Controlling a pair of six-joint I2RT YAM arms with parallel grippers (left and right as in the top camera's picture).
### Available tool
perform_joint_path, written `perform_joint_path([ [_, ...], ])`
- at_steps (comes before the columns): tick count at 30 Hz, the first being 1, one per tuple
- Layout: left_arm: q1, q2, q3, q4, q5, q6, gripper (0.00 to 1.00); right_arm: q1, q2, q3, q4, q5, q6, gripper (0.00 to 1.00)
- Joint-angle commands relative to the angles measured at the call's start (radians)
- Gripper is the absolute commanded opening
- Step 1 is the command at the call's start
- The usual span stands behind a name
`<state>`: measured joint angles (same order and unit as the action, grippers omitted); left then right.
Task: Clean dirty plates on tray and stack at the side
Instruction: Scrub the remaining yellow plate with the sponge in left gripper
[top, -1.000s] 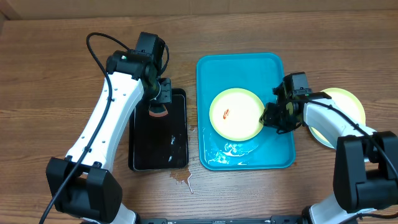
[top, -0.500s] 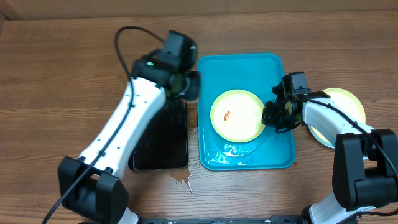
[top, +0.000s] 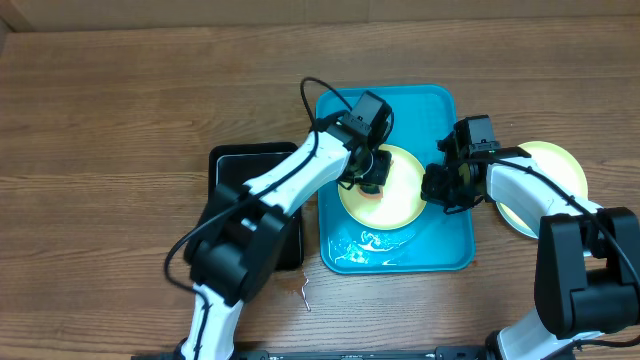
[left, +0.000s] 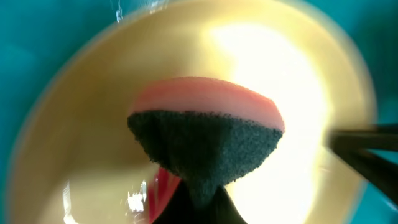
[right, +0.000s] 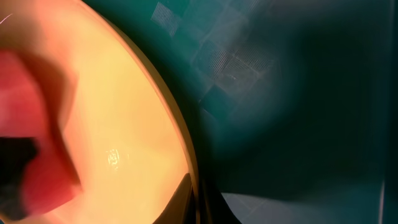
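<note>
My left claw (top: 372, 178) is squeezed shut on a pink and black sponge (left: 205, 137), right over the plate (top: 400, 195) in the blue tray (top: 440, 110). My right claw (top: 437, 188) pinches that plate's right edge. Another plate (top: 556, 160) sits on the table (top: 100, 120) beside the tray.

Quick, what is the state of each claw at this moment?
Left claw: closed, holding the sponge over the plate.
Right claw: closed on the rim of that plate.
</note>
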<state>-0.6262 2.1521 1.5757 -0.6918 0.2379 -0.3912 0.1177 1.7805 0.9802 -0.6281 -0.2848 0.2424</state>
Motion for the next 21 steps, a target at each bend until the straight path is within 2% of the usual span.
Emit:
perform_joint_path([
  [1,0.013,0.034,0.011,-0.05,-0.01,-0.083,0.04,0.006,0.021,-0.011,-0.015,0.029,-0.008,0.04],
  [4,0.032,0.031,0.018,-0.133,-0.136,-0.146,0.04,0.006,0.021,-0.011,-0.034,0.03,-0.009,0.04],
  [9,0.058,0.031,0.072,-0.249,-0.29,-0.143,0.04,0.006,0.021,-0.011,-0.043,0.048,-0.009,0.04],
  [12,0.058,0.031,0.084,-0.276,-0.352,-0.098,0.04,0.006,0.021,-0.011,-0.043,0.048,-0.009,0.04],
  [16,0.04,0.032,0.082,-0.23,-0.253,-0.042,0.04,0.006,0.021,-0.011,-0.042,0.048,-0.009,0.04],
  [21,-0.005,0.045,0.082,-0.089,0.023,0.01,0.04,0.006,0.021,-0.011,-0.042,0.048,-0.008,0.04],
])
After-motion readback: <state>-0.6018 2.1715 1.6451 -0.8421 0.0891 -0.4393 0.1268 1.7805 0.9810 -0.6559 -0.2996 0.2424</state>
